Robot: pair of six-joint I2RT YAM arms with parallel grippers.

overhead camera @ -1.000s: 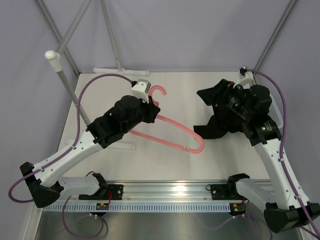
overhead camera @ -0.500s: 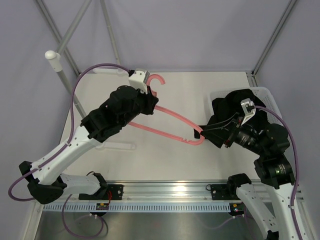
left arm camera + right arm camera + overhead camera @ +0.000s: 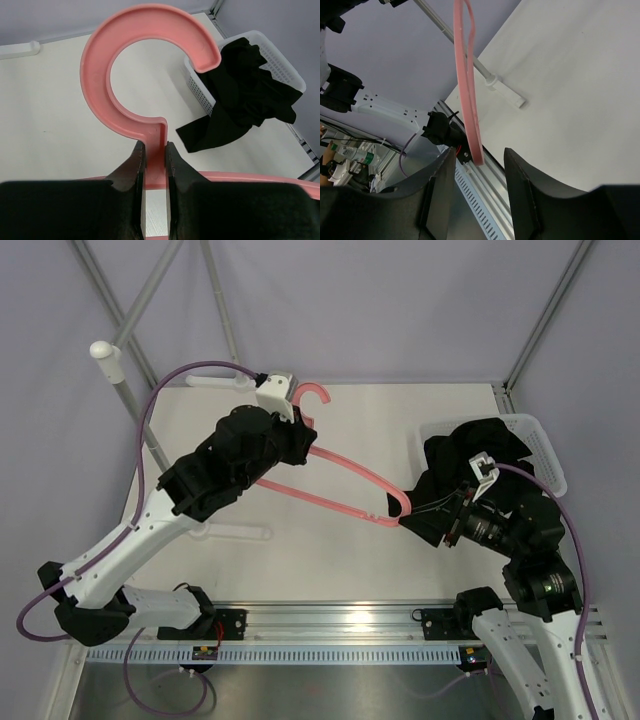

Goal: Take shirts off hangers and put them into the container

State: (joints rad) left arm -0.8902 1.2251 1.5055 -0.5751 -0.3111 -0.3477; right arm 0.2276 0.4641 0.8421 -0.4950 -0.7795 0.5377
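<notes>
The pink hanger [image 3: 345,480] is bare and held slanting above the table. My left gripper [image 3: 300,432] is shut on its neck [image 3: 155,150], just below the curved hook [image 3: 150,30]. The far end of the hanger [image 3: 476,150] lies between the fingers of my right gripper [image 3: 479,167], which stands open with a gap on each side. From above, the right gripper [image 3: 412,514] is at that end. The black shirt [image 3: 470,445] lies bunched in the white basket [image 3: 548,455] and spills over its near rim [image 3: 200,85] onto the table.
A white rack pole [image 3: 130,400] with a round knob rises at the far left, and its foot bracket [image 3: 238,531] lies on the table near the left arm. The metal rail [image 3: 340,620] runs along the near edge. Frame struts stand behind.
My right arm has left the shirt in the basket and swung toward the near edge and down to the hanger's far end, jaws narrowing around it. The left arm raised the hanger slightly.
</notes>
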